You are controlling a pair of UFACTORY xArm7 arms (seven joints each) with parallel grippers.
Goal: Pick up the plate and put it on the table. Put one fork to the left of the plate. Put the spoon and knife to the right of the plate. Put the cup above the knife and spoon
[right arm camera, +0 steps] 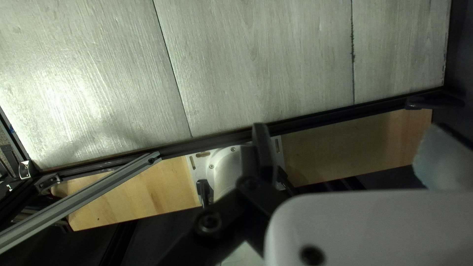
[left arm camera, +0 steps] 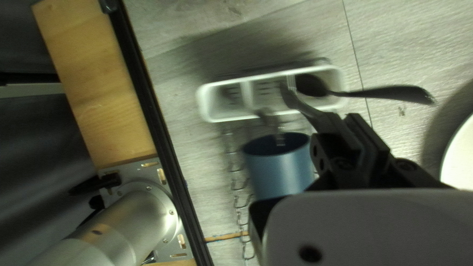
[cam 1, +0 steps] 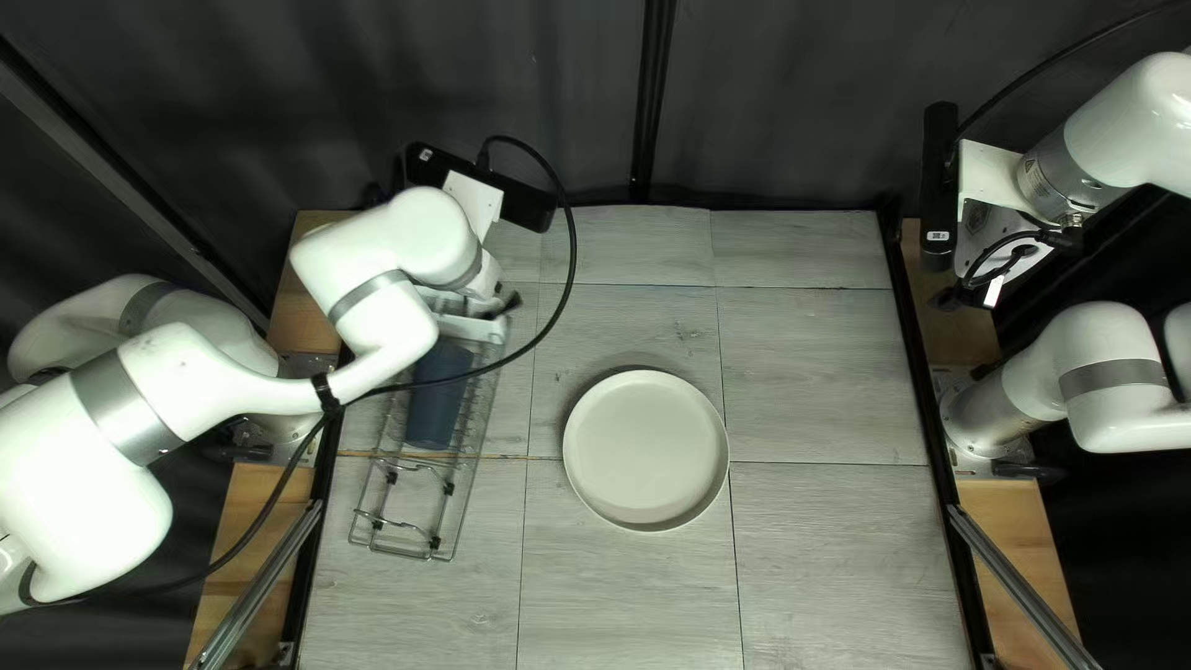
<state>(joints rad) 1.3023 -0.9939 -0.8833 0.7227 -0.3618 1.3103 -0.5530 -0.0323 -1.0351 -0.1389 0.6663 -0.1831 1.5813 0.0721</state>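
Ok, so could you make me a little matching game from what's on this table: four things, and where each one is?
Things:
1. plate
2. blue cup
3. black spoon
4. silver utensil

Places:
A. in the wire rack
B. pinched by the left gripper
C. by itself on the bare table
D. bowl end in the white caddy, handle poking out over its wall

Pairs: 1-C, 2-A, 3-D, 4-B

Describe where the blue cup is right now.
In the top left view the blue cup sits in the wire rack at the left, left of the plate.
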